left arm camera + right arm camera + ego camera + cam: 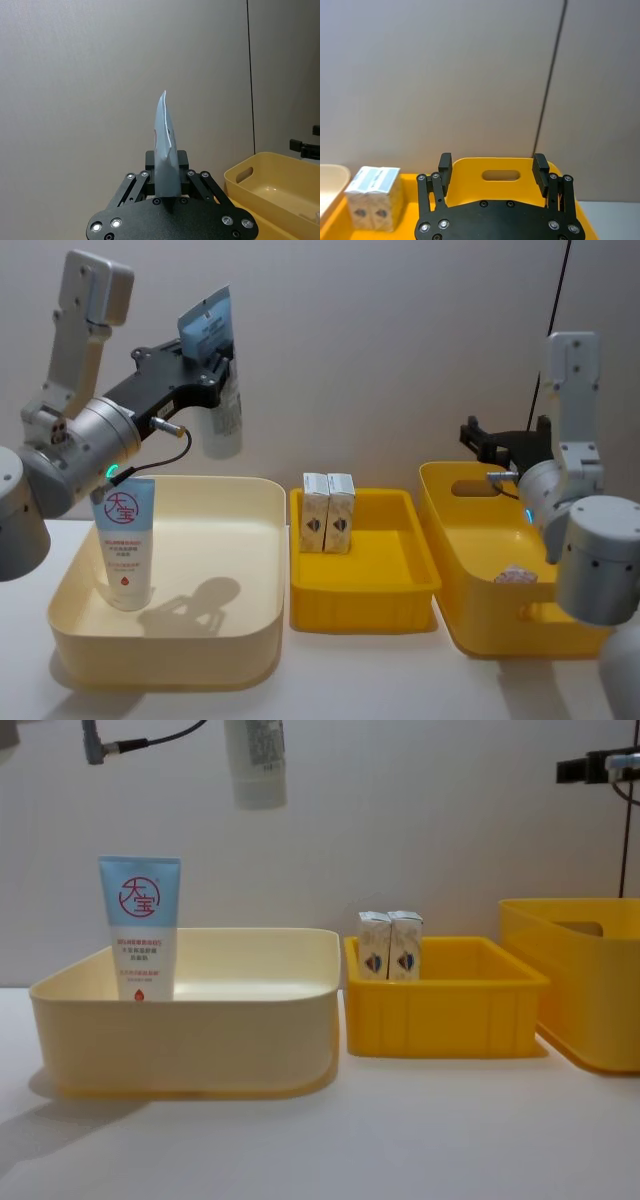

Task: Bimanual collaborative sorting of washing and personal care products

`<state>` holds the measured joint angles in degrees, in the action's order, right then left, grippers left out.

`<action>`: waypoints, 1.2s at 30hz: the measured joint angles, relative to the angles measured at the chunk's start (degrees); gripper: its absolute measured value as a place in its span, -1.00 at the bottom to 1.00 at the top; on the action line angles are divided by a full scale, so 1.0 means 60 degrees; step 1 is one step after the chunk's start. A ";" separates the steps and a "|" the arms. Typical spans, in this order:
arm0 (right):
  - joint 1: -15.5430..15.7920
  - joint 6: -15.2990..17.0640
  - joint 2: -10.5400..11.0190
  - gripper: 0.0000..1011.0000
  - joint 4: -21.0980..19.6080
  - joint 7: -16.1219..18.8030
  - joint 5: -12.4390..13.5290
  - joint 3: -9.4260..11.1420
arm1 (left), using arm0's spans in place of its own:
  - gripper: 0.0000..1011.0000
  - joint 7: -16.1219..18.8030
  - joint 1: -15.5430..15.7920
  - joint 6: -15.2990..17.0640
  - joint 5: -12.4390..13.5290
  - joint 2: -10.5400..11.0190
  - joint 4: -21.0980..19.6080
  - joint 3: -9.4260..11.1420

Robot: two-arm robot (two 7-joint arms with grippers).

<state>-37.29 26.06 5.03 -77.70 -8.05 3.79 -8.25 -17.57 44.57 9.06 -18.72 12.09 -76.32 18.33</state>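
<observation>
Squeeze tube [222,410] hangs pinched by its blue end in the left tool [208,358], high over the cream bin [170,640] where the logo tube [126,545] stands; two cartons [328,512] sit in the middle yellow bin [360,605], right tool [505,440] spread and empty above the right bin [500,635], so probably just this drop left.

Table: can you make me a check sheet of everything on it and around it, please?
Surface: white table, bearing a cream bin, a tray and a yellow bin.
Job's things: standing tube upright in the cream bin; two cartons side by side at the tray's back; hanging tube held in the air.
Clutter: small pale item in the yellow bin, cannot tell what.
Hands: left hand shut on the hanging tube's blue end, above the cream bin; right hand open above the yellow bin.
Cables: black cable at the left wrist; thin dark line down the wall.
Surroundings: plain wall.
</observation>
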 joint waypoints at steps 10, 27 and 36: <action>-0.0007 0.0563 0.0413 0.98 -0.0358 0.1440 0.0446 -0.0138 | -0.52 -0.0090 0.0057 0.0186 -0.0107 0.0057 -0.0030 0.0089; -0.0004 0.0842 0.0393 0.98 -0.0486 0.2425 0.0733 -0.0273 | -0.52 -0.0218 0.0216 0.0358 -0.0263 0.0135 0.0195 0.0200; -0.0067 0.1202 0.0450 0.98 -0.0525 0.3145 0.1065 -0.0318 | -0.52 -0.0281 0.0391 0.0266 -0.0295 0.0103 0.0420 0.0251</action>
<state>-37.70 33.27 7.73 -80.85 10.81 10.18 -10.16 -19.26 46.92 10.65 -20.49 12.71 -73.80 19.83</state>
